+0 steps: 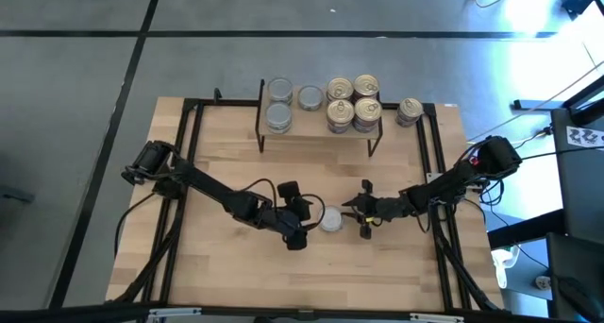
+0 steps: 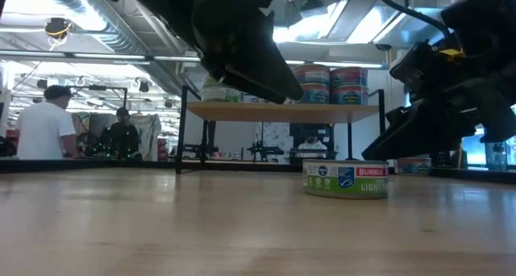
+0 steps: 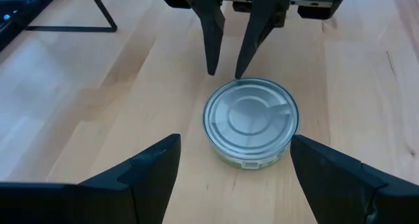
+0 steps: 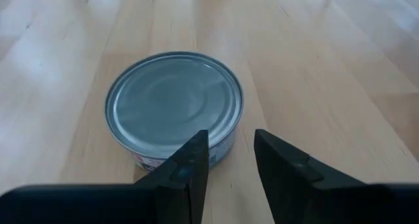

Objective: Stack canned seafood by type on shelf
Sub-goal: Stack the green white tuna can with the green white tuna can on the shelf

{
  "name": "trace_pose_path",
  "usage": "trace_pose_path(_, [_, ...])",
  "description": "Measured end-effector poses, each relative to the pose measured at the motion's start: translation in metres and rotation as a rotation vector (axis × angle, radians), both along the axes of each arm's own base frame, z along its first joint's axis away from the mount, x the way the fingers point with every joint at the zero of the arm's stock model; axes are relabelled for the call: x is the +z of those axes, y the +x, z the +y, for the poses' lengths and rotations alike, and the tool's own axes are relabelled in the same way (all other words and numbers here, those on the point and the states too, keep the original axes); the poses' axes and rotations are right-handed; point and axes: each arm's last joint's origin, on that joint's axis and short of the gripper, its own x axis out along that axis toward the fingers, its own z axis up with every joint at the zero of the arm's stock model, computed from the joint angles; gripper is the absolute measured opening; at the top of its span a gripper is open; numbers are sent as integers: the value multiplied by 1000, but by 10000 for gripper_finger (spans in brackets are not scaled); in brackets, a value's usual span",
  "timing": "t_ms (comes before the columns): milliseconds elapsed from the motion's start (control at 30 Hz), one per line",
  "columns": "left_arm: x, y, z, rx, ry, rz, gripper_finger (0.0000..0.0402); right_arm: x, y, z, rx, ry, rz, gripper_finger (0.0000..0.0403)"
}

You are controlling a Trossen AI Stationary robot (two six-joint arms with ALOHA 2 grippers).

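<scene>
On the shelf (image 1: 319, 132), tins (image 1: 353, 102) stacked; one tin (image 1: 331, 219) below

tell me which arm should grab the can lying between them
Left, probably. The left gripper is open wide enough to take the can; the right gripper sits narrow beside it.

You see a smooth, dull-silver metal can (image 3: 251, 122) on a pale matt wood-grain counter (image 3: 98, 112); matt black fingers (image 3: 141, 178).
</scene>
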Motion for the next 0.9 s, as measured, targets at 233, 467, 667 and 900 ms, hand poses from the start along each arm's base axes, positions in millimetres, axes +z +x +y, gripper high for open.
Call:
trace_pose_path(233, [0,0,0,0,0,0,285,2,1,1,3,6,-21,126])
trace_pose_path(467, [0,0,0,0,0,0,285,4,2,3,60,39,-26,126])
trace_pose_path(667, [0,0,0,0,0,0,285,-4,2,2,47,22,12,126])
trace_pose_path(900, [0,0,0,0,0,0,285,-6,2,2,45,14,27,126])
